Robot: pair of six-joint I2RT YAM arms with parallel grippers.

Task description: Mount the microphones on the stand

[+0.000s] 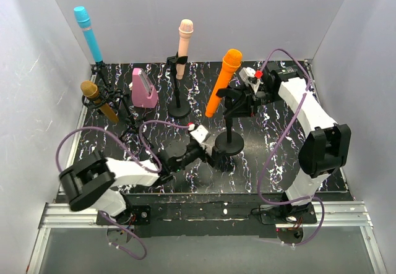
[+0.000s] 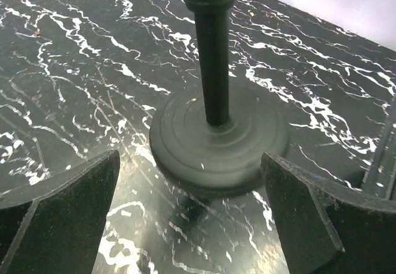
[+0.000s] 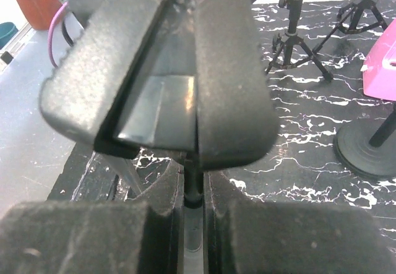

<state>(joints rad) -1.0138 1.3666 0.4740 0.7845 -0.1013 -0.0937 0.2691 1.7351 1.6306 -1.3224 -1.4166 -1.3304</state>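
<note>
The orange microphone [image 1: 224,82] leans tilted in the clip of a black stand with a round base [image 1: 229,143]. My right gripper [image 1: 240,96] is shut on that stand's thin pole [image 3: 193,184] just below the black clip [image 3: 167,70]; the orange microphone is hidden in the right wrist view. My left gripper [image 1: 215,156] is open and empty, well above the table, its jaws facing that stand's pole without touching it. The peach-pink microphone [image 1: 183,45], cyan microphone [image 1: 86,33] and gold microphone [image 1: 99,101] each sit on their own stands.
A pink wedge block [image 1: 145,88] stands at the back left, between the gold microphone's tripod and the peach microphone's round base [image 1: 179,110]. White walls close in the black marbled table [image 1: 278,138] on three sides. Purple cables loop over both arms.
</note>
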